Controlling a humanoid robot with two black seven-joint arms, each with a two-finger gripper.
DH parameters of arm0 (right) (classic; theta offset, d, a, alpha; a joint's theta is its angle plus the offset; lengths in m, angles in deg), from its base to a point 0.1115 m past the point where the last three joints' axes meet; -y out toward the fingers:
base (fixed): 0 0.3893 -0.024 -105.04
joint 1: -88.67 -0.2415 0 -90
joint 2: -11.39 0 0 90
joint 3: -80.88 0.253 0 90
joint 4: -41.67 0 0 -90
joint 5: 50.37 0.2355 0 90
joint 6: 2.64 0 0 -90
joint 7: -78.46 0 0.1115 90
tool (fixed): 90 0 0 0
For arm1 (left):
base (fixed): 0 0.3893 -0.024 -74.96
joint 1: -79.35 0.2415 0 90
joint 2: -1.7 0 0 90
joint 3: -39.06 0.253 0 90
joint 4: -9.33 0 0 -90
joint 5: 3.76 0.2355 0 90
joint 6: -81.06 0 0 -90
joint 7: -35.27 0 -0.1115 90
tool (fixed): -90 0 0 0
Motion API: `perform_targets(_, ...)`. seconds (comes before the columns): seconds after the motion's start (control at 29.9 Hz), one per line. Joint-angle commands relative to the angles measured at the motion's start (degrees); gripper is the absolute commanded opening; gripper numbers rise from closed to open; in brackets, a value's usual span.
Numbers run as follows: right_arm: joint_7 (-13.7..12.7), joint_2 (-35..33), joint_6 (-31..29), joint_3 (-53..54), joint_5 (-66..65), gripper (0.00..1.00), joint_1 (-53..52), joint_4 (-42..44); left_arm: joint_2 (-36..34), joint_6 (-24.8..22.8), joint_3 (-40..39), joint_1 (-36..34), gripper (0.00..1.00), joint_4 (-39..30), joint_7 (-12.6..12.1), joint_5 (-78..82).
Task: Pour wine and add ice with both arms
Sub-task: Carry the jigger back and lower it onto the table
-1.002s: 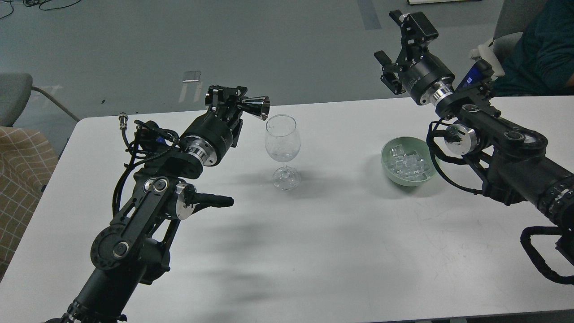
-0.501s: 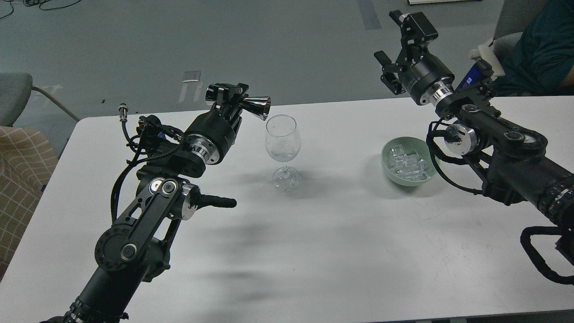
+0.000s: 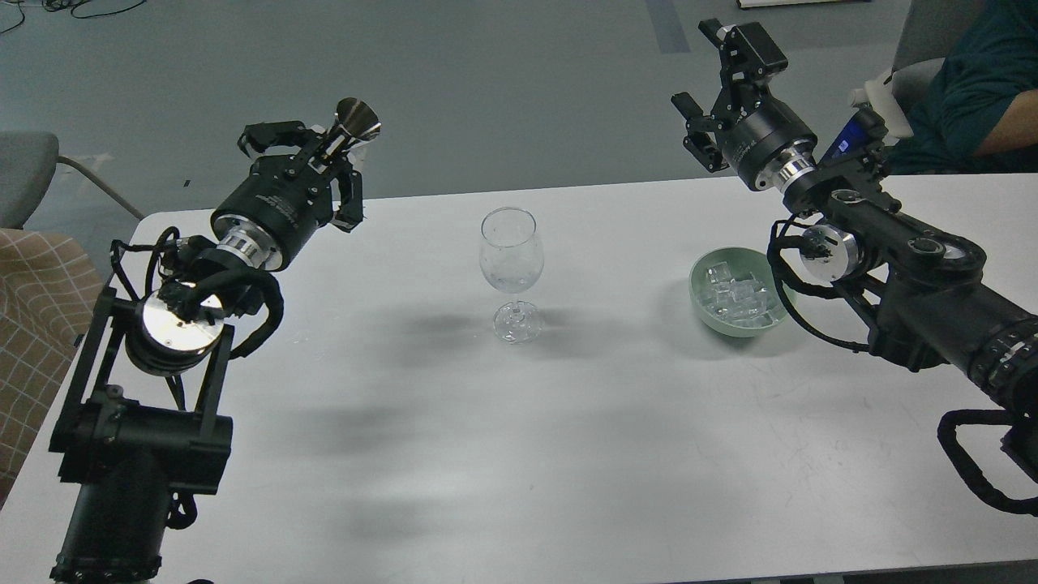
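A clear stemmed wine glass (image 3: pixel 511 258) stands upright at the table's middle back. My left gripper (image 3: pixel 323 154) is shut on a shiny metal jigger (image 3: pixel 355 123), held up and well to the left of the glass, its mouth pointing up and right. A pale green bowl (image 3: pixel 699 302) holds several clear ice cubes (image 3: pixel 739 294), right of the glass. My right gripper (image 3: pixel 715 77) is open and empty, raised above the table's far edge, behind the bowl.
The white table (image 3: pixel 568 454) spans the view. A person in a teal shirt (image 3: pixel 969 97) sits at the far right corner. A grey chair (image 3: pixel 24 174) and a plaid cloth (image 3: pixel 36 316) are at the left edge.
My left arm has swung left and back, carrying the jigger away from the glass rim and turning its mouth from sideways to upward. My right arm has barely moved.
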Motion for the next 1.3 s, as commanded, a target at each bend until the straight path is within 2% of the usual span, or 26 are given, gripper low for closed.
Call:
perform_targets(0.0,0.0,0.1,-0.1,0.0,0.0,1.0,0.1,0.0,0.0,-0.6,-3.8,4.0,0.0,0.3,0.0,-7.8)
perform_targets(0.1,0.0,0.3,-0.1,0.0,0.0,1.0,0.1,0.0,0.7,-3.8,-5.8,7.7,0.0,0.3,0.0,-9.0)
perform_targets(0.23,0.0,0.4,0.0,0.0,-0.1,1.0,0.2,0.0,1.2,-10.8,-6.6,13.4,0.0,1.9,0.0,-9.8)
perform_targets(0.43,0.0,0.4,0.0,0.0,-0.1,1.0,0.2,0.0,3.2,-12.9,-7.5,14.0,0.02,6.5,0.6,-10.0)
perform_targets(0.53,0.0,0.5,0.0,0.0,-0.1,1.0,0.2,0.0,3.3,-20.7,-8.6,13.5,0.05,12.7,0.5,-9.9)
perform_targets(0.6,0.0,0.4,0.0,0.0,-0.1,1.0,0.2,0.0,3.2,-21.9,-8.4,13.4,0.06,14.8,0.5,-9.9)
perform_targets(0.9,0.0,0.3,0.0,0.0,-0.1,1.0,0.4,0.0,2.9,-23.1,-8.6,10.9,0.15,22.1,0.5,-9.9)
perform_targets(1.27,0.0,0.4,0.0,0.0,-0.1,1.0,0.4,0.0,2.7,-23.0,-8.4,8.4,0.21,25.3,0.8,-9.7)
